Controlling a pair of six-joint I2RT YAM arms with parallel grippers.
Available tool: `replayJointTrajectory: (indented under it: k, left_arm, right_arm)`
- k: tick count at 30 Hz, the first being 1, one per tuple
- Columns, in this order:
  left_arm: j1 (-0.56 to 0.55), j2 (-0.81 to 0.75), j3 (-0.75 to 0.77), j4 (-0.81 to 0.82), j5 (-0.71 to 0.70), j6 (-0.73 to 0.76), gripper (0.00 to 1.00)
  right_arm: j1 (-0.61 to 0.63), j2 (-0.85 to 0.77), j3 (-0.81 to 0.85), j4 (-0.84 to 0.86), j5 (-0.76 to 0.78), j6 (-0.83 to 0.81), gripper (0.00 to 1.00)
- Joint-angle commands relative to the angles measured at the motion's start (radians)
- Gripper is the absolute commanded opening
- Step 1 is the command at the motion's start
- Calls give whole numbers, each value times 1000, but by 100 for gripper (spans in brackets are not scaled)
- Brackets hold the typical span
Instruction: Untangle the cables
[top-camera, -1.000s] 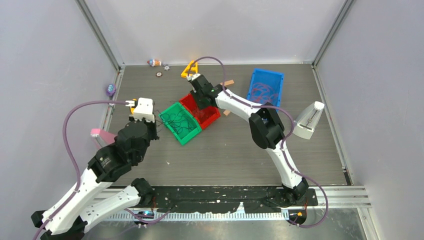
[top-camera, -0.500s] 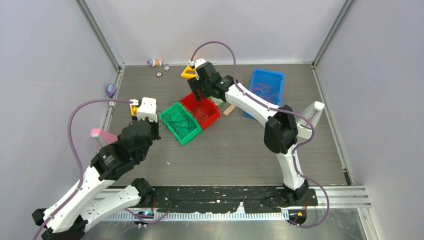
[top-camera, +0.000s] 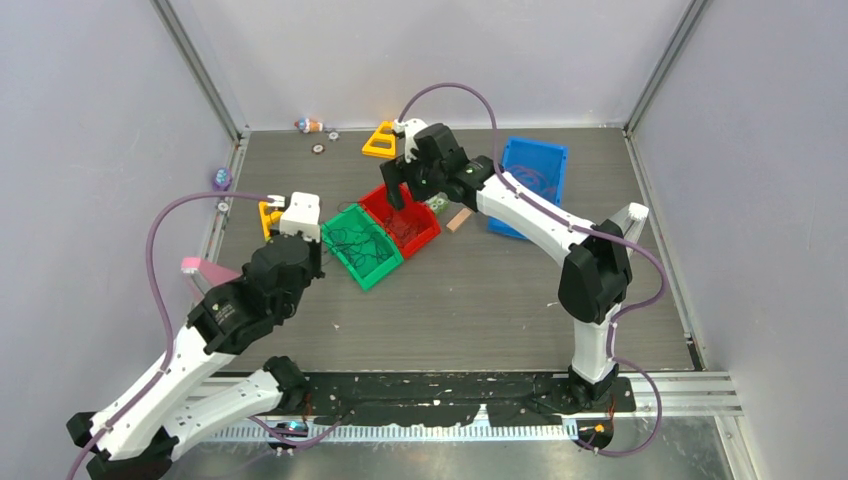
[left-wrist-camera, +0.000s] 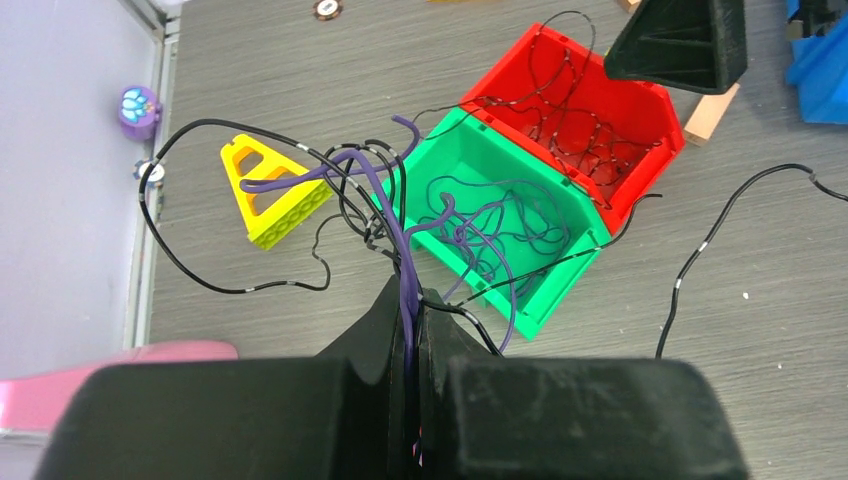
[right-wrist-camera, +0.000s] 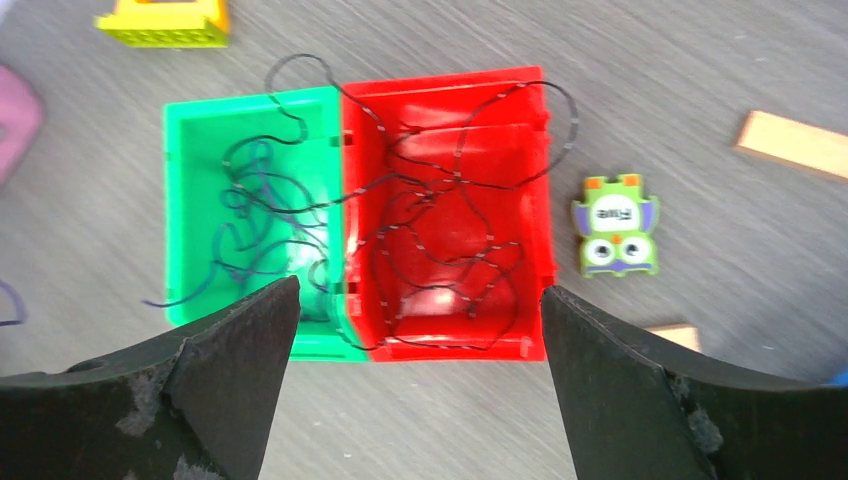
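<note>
My right hand (right-wrist-camera: 418, 292) is coming up and back from the red bin (right-wrist-camera: 445, 84), where it was reaching down a second ago. Its jaws are spreading wide as it rises, and it is now hanging over that bin with nothing between them. I am reading that as a release: the black cables (right-wrist-camera: 440, 225) are lying coiled in the red bin, with a loop or two spilling over the rim into the green bin (right-wrist-camera: 250, 97) beside it, so that lot is looking dropped off rather than cleanly sorted. My left hand (left-wrist-camera: 412, 305) is edging a little toward the green bin and staying clamped shut on a purple cable (left-wrist-camera: 385, 195), which is rising from the jaws, looping, and trailing down into the green bin. Black strands are tangling round it just above the jaws, so I am judging that knot not yet undone. Another black strand (left-wrist-camera: 700, 250) is hanging loose above the desk (top-camera: 480, 300). The desk is showing a dark grey wood-grain top, littered with a yellow block (left-wrist-camera: 290, 212), a wooden block (right-wrist-camera: 795, 146), an owl tile (right-wrist-camera: 615, 225) and a blue bin (top-camera: 536, 143) holding reddish cables (top-camera: 535, 180). Pale grey panels on aluminium posts are closing in the cell on three sides.
</note>
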Motion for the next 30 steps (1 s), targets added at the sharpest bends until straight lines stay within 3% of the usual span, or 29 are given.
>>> replayJointTrajectory:
  k: [1, 6, 9, 13, 19, 25, 30]
  left_arm:
    - [27, -19, 62, -24, -53, -12, 0]
    - [38, -42, 67, -42, -99, -6, 0]
    - [40, -54, 67, -44, -118, 4, 0]
    - [43, -67, 65, -47, -135, 9, 0]
    - [45, -87, 54, -51, -147, 14, 0]
    - [49, -109, 43, -63, -168, 24, 0]
    - [53, -114, 38, -56, -168, 30, 0]
  right_arm:
    - [3, -51, -12, 99, -125, 200, 95]
    - [6, -58, -47, 192, -75, 536, 95]
    - [12, -93, -162, 325, -28, 841, 95]
    - [45, -147, -260, 425, 100, 1060, 95]
    - [63, -39, -141, 430, 69, 1128, 99]
    - [75, 52, -82, 409, 63, 1139, 77]
    - [77, 57, -87, 379, 77, 1135, 76]
